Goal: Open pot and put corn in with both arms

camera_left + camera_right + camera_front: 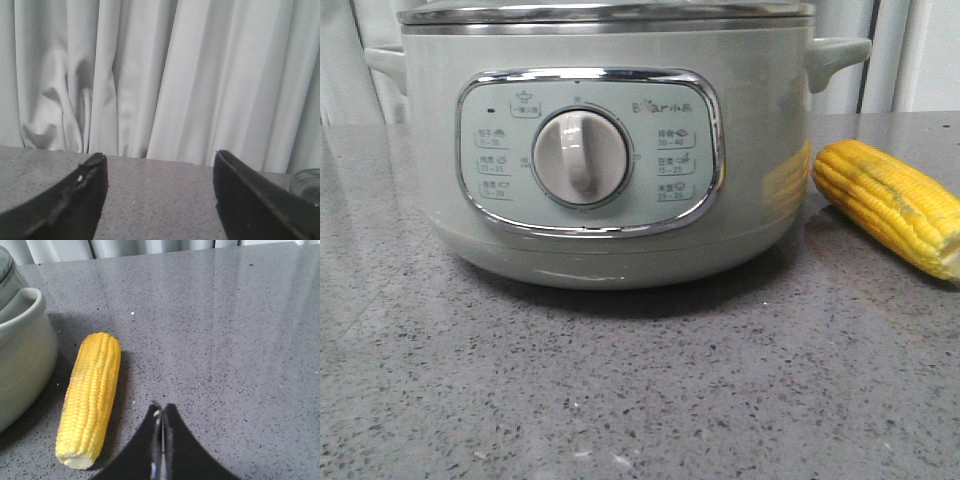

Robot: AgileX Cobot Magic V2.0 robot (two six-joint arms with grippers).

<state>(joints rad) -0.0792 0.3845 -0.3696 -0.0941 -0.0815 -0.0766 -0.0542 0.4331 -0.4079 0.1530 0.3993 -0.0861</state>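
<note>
The pale green pot [610, 170] fills the front view, its cream dial facing me and its glass lid [605, 12] on top. The yellow corn [895, 205] lies on the counter to the pot's right. In the right wrist view the corn [90, 397] lies beside the pot's wall [20, 365]. My right gripper [161, 407] is shut and empty, above the counter just beside the corn, not touching it. My left gripper [159, 157] is open and empty, above bare counter facing the curtain. Neither gripper shows in the front view.
A grey speckled counter [640, 390] carries everything. A pale curtain [160, 75] hangs behind its far edge. A bit of clear glass [306, 185] shows at the side of the left wrist view.
</note>
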